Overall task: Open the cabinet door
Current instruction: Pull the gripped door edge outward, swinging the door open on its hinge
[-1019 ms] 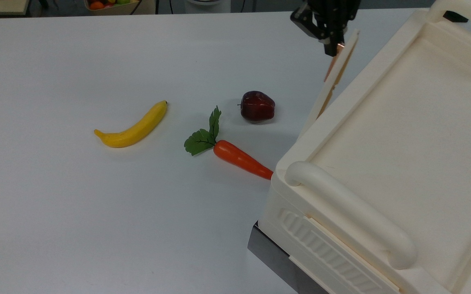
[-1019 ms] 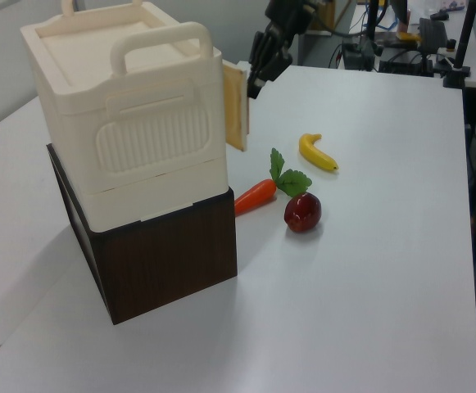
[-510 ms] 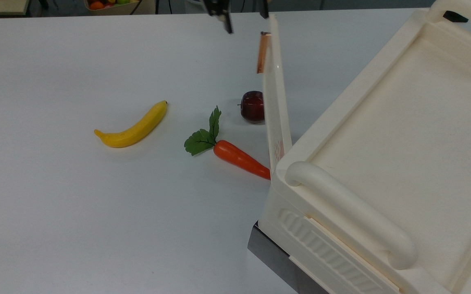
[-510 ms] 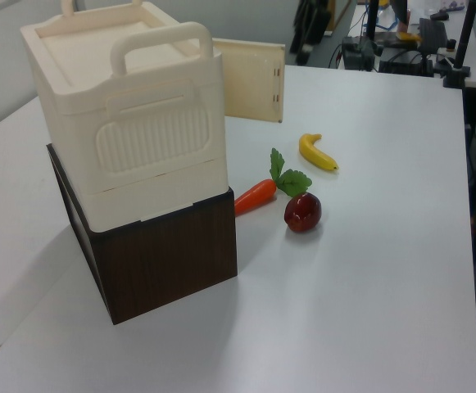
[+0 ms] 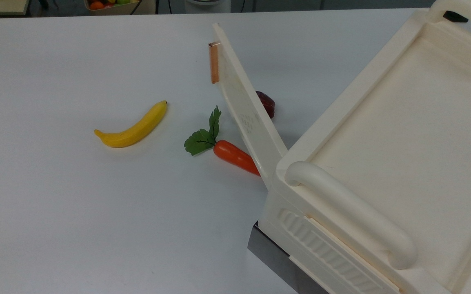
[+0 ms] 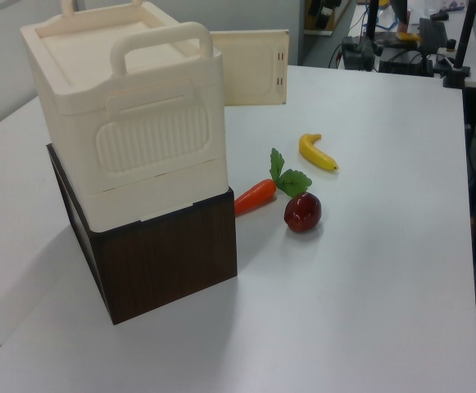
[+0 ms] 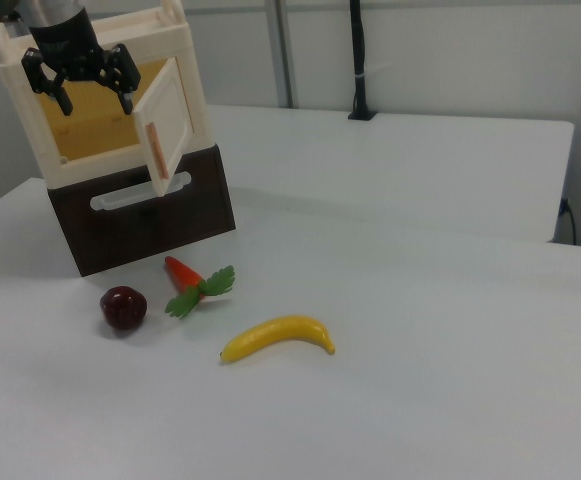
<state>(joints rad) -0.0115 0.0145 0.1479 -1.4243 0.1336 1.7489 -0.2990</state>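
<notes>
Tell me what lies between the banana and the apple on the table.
In the right view, the carrot with its green leaves lies between the banana and the apple; in the left view only its leaves reach between them.

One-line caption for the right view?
Cabinet door swung open, gripper open before the cabinet; apple, carrot, banana on table.

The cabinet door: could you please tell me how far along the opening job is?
Nearly done: the cabinet door stands swung well out from the cabinet, so the right view shows the amber interior. In hand: nothing; the tool is open and hangs before the opening, apart from the door. Left: probably pushing the door further open, then retracting the arm. The carrot, apple and banana lie untouched.
</notes>
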